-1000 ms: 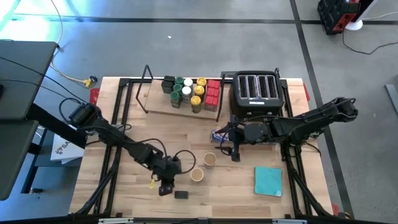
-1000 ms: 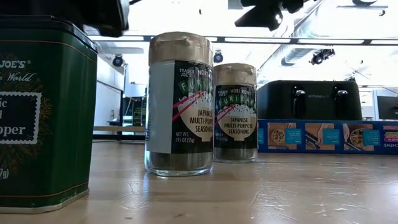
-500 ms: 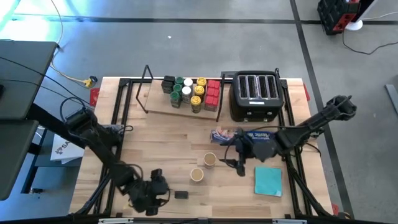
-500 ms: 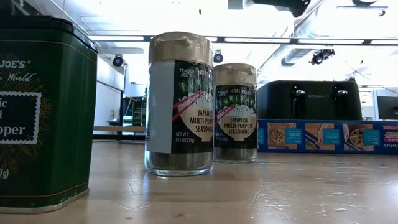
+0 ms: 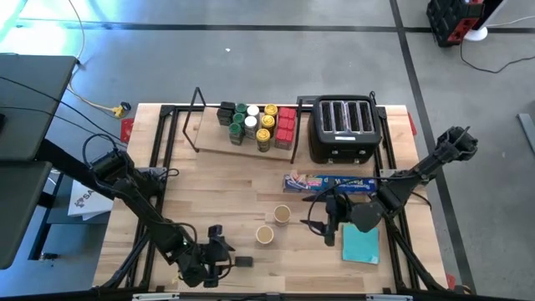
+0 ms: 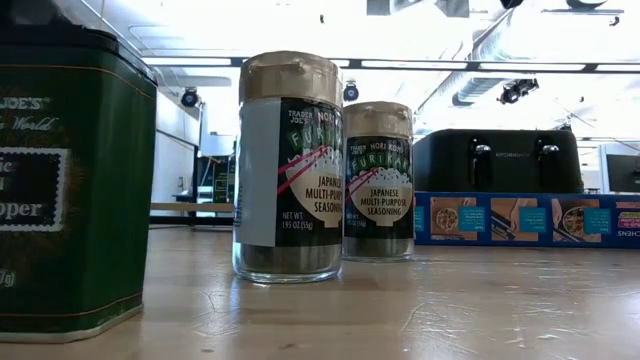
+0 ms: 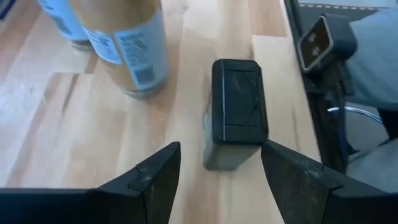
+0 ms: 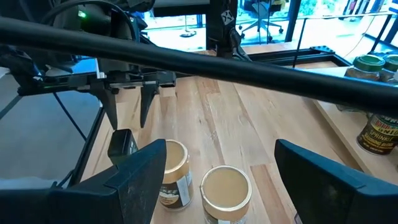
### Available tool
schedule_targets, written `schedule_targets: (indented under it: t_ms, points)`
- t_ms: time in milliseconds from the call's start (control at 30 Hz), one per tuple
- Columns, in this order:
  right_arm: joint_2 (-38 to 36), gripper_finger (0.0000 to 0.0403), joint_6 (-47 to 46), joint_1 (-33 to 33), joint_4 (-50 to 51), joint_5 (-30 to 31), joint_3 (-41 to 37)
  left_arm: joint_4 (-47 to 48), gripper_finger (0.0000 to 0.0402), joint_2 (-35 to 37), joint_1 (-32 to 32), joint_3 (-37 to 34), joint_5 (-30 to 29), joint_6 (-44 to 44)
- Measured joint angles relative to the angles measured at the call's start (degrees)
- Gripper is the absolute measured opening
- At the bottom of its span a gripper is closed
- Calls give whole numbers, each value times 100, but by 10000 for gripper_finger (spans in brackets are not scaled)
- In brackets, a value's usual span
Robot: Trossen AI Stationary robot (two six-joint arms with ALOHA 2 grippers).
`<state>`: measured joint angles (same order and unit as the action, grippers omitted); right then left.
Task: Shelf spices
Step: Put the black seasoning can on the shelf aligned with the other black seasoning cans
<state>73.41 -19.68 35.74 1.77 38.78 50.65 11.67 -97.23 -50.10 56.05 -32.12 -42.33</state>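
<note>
While most spices (image 5: pixel 257 122) already stand packed on the shelf (image 5: pixel 219 139) at twelve o'clock on the tabletop (image 5: pixel 226 180), three wait loose toward six o'clock: two tan-lidded jars (image 5: pixel 273 225) side by side and a dark block (image 5: pixel 243 262) standing upright at seven o'clock from them. The left hand (image 5: pixel 219 251) hovers just at nine o'clock of that block, its fingers (image 7: pixel 155 180) spread wide and released, the block between them in the left wrist view, untouched. The right hand (image 5: pixel 328 224) hangs at three o'clock of the jars, fingers (image 8: pixel 140 180) parted and holding nothing, beside the teal pad (image 5: pixel 360 244) and below the blue wrap box (image 5: pixel 330 182).
</note>
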Motion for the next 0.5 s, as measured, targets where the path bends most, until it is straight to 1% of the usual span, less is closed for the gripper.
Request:
schedule_targets:
  t_ms: [167,333,400,500]
  points:
    - [0,296,11,0,1,45,0,-65,238,0,153,0,141,390]
    - [0,296,15,0,5,47,0,-723,250,0,260,0,448,1020]
    - [0,296,15,0,5,39,0,-945,250,0,264,0,418,1311]
    - [2,296,4,1,7,21,0,-1035,250,-92,269,0,258,1568]
